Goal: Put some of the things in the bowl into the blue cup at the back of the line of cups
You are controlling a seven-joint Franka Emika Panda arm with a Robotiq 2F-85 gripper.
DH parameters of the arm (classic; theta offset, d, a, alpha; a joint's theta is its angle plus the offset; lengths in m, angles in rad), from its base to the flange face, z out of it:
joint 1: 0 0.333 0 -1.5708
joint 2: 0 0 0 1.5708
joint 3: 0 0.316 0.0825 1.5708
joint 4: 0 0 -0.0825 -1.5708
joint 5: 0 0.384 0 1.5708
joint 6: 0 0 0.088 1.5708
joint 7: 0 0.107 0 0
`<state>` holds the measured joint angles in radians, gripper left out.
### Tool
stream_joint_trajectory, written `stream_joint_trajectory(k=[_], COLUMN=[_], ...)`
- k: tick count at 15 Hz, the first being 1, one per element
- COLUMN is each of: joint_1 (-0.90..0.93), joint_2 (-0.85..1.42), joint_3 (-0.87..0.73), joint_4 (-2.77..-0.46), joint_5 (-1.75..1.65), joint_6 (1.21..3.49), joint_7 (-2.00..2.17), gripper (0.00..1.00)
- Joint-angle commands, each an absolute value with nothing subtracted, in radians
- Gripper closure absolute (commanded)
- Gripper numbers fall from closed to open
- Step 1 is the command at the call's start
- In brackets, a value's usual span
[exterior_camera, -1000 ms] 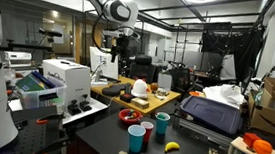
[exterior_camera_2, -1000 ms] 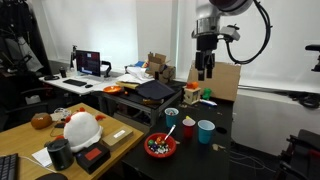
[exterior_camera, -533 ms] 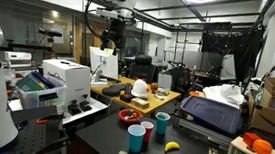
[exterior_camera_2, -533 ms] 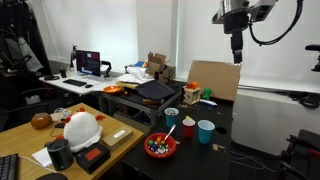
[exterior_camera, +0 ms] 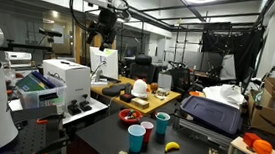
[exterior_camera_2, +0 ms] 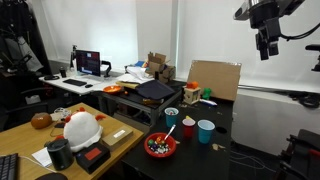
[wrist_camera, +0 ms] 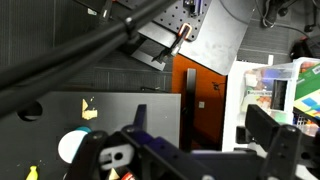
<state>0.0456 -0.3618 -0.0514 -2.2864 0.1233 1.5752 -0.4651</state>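
Observation:
The shallow red bowl (exterior_camera: 130,116) (exterior_camera_2: 160,146) sits on the dark table with small dark and yellowish things (exterior_camera_2: 158,147) in it. Beside it stand three cups in a line: light blue, red, light blue. The blue cup (exterior_camera: 162,123) (exterior_camera_2: 171,117) at the back end is the one nearest the black case. My gripper (exterior_camera: 105,24) (exterior_camera_2: 265,42) hangs high above the scene, far from the bowl and cups. In the wrist view the gripper (wrist_camera: 205,135) is open with nothing between its fingers.
The red cup (exterior_camera: 148,132) (exterior_camera_2: 188,126) and the other light-blue cup (exterior_camera: 136,139) (exterior_camera_2: 205,131) complete the line. A banana (exterior_camera: 172,146) lies near them. A black case (exterior_camera: 210,113) and a white helmet (exterior_camera_2: 82,128) sit nearby.
The arm has swung up and sideways, carrying the gripper higher and further from the cups. The gripper stays open. Nothing on the table has moved.

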Motion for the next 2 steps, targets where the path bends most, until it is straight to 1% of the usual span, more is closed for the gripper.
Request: stream_joint_trajectory(k=[1, 2], joint_1=[0.050, 0.050], joint_2=[-0.370, -0.375], joint_3=[-0.058, -0.059], joint_4=[-2.295, -2.301], joint_5=[0.122, 0.122], joint_6=[1.574, 1.575], joint_7=[-0.463, -0.463], gripper=[0.00, 0.00])
